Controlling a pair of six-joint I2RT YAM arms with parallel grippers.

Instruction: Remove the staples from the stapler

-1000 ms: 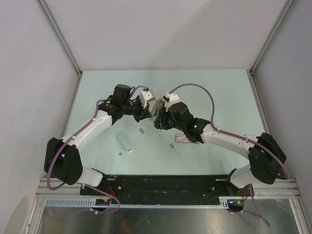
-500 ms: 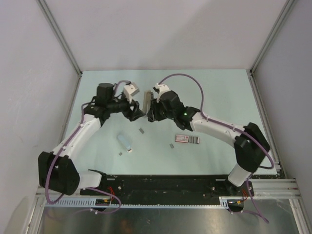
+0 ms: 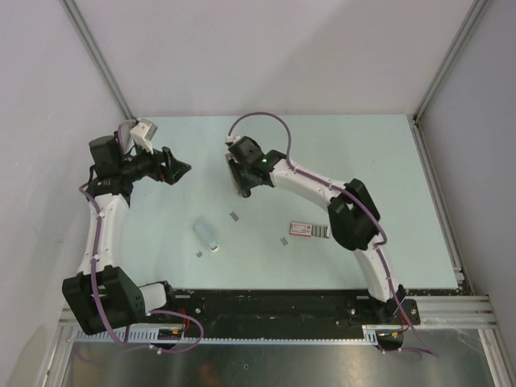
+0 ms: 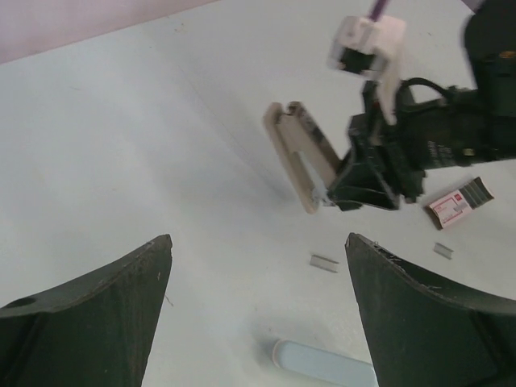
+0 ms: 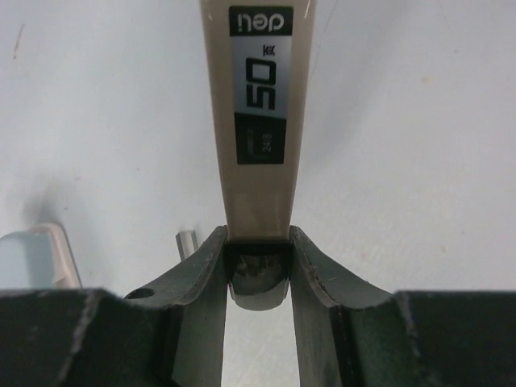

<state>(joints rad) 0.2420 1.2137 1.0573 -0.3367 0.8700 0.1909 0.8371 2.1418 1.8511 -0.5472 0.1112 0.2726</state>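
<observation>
Starting close to the bases, nothing has stirred. The red-and-white box (image 3: 300,230) lies where it lay a second ago. So do the loose staples (image 3: 284,240): one short strip just beside the box's near left corner, one well to the box's left and nearer you, and a third left of the box and a little beyond it. The pale blue capsule (image 3: 206,235) sits left of the box between those outer two.

Go farther out and here's the change. A second ago both arms met over the stapler (image 5: 258,201), just beyond the box. Now your left gripper (image 4: 258,242) has let go and swung far out to the box's left, fingers spread wide with nothing between them. The right gripper (image 5: 258,242) has carried the stapler away, beyond the box and to its left, and is clamped on one end of it by itself.

That looks like the two-handed opening is done, and emptying is next.

Look at the stapler from the left wrist. It's hinged open in a narrow V, the pale beige body on one side and the darker inner arm on the other. The right wrist view shows a dark label down its beige face. You can't tell whether any strips remain inside, nor whether its far tip touches the table.
</observation>
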